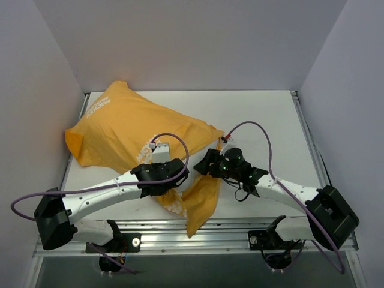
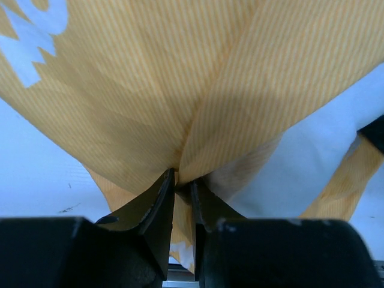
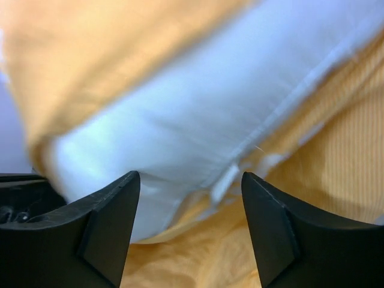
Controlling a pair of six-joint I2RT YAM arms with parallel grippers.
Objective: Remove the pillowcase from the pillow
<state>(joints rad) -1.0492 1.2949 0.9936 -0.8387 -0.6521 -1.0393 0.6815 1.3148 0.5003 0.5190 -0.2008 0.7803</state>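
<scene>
Nearest me, a loose flap of the pillowcase droops over the front edge of the table. Just behind it, my left gripper is pinched tight on a fold of that orange cloth. My right gripper stands wide apart and holds nothing, with the white pillow poking from the cover's mouth right in front of it. The stuffed bulk lies toward the far left corner. My worry is that if the right closes on cloth along with pillow, pulling drags everything together, or the thin fold slips from the left.
</scene>
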